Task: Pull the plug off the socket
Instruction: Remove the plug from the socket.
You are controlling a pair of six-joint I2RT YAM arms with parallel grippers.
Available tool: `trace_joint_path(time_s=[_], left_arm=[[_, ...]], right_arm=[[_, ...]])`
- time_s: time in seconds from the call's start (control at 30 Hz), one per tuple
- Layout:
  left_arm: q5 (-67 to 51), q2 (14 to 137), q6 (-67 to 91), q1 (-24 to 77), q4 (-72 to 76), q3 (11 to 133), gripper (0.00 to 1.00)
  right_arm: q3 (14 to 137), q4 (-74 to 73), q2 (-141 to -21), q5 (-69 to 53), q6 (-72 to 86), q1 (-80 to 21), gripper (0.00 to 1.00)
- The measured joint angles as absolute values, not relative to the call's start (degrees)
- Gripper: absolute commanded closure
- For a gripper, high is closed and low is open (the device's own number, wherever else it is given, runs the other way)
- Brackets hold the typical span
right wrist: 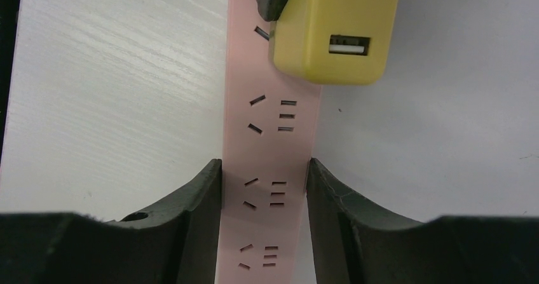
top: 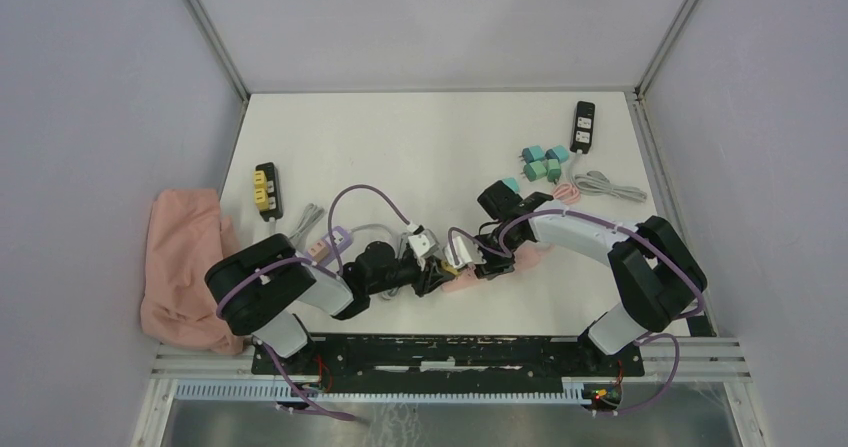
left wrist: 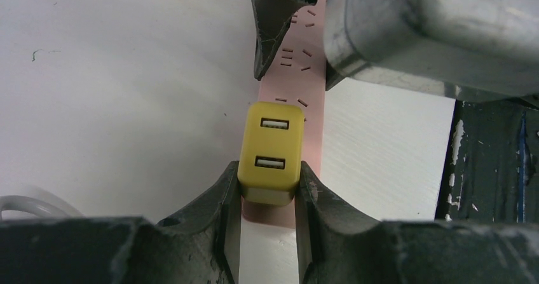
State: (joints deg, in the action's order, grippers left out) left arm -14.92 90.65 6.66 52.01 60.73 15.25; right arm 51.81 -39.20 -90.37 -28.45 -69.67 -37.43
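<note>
The left end effector (left wrist: 268,185) holds the yellow block-shaped plastic plug (left wrist: 270,144) tightly between its two black fingers. The plug sits in the long pink plastic socket strip (right wrist: 270,144), which lies flat on the white bench (left wrist: 127,106). The right end effector (right wrist: 265,182) is narrow, with its fingers pressing against both long edges of the strip, near the plug.
</note>
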Motion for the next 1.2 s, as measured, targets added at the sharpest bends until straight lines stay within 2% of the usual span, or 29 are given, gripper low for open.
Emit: trace_joint_path(time_s=[0.23, 0.57, 0.8, 0.97, 1.07, 1.2], left_arm=[[-13.37, 90.45, 8.16, 52.18, 61.06, 15.16, 0.97], [-12.4, 85.95, -0.19, 53.06, 53.19, 16.56, 0.97], [-19.9, 92.27, 11.38, 47.09, 61.91, 16.56, 0.97], [-18.02, 92.47, 9.98, 49.36, 60.95, 17.02, 0.96], [-16.73, 91.42, 8.4, 50.43, 59.24, 17.1, 0.85], [-16.6, 91.18, 7.86, 50.61, 58.94, 17.1, 0.57]], right_arm=[[52.58, -39.51, -90.59, -27.33, -69.45, -37.78, 1.0], [53.25, -39.33, -90.85, -26.85, -69.25, -37.89, 1.0], [53.45, -38.79, -90.91, -26.0, -69.14, -37.82, 1.0], [53.45, -39.81, -91.11, -25.28, -69.23, -37.89, 1.0], [53.45, -40.36, -91.13, -25.21, -69.3, -37.89, 0.99], [53.67, -40.66, -91.26, -25.19, -69.54, -37.82, 0.98]])
